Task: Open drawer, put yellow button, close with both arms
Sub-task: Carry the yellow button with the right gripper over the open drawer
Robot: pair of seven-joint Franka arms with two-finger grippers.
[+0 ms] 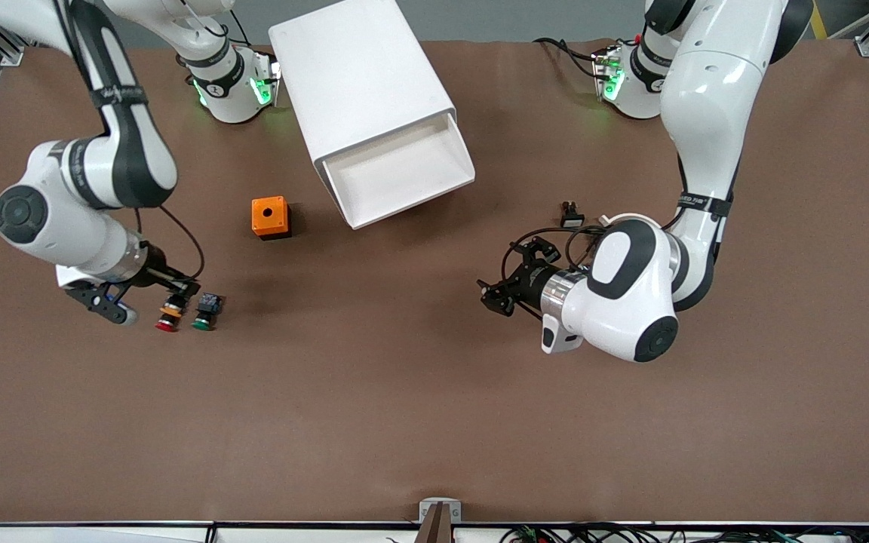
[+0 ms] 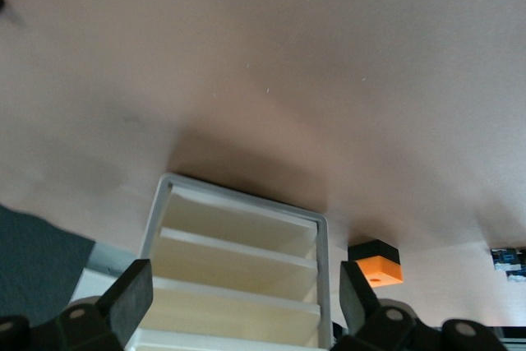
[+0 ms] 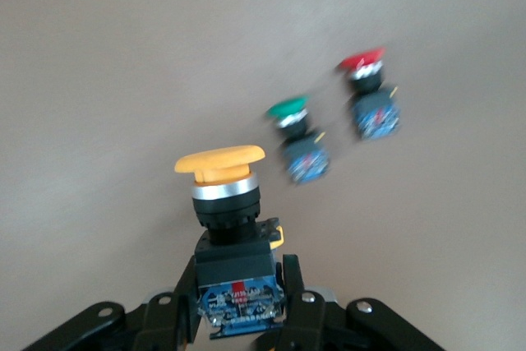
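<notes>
The white cabinet (image 1: 363, 75) lies between the arm bases, and its uppermost drawer (image 1: 404, 170) is pulled out and empty. My right gripper (image 1: 178, 292) is shut on the black-and-blue body of the yellow button (image 1: 172, 308), high over the table at the right arm's end. The right wrist view shows the button (image 3: 220, 162) upright between the fingers (image 3: 182, 293). My left gripper (image 1: 495, 296) is open and empty over the table, nearer the front camera than the drawer. In the left wrist view its fingers (image 2: 131, 293) frame the cabinet's cream drawer fronts (image 2: 238, 240).
A red-capped button (image 1: 166, 326) and a green-capped button (image 1: 203, 323) lie on the table by my right gripper; both show in the right wrist view (image 3: 366, 63), (image 3: 289, 109). An orange box (image 1: 269, 216) sits beside the drawer. A small black part (image 1: 572, 217) lies near the left arm.
</notes>
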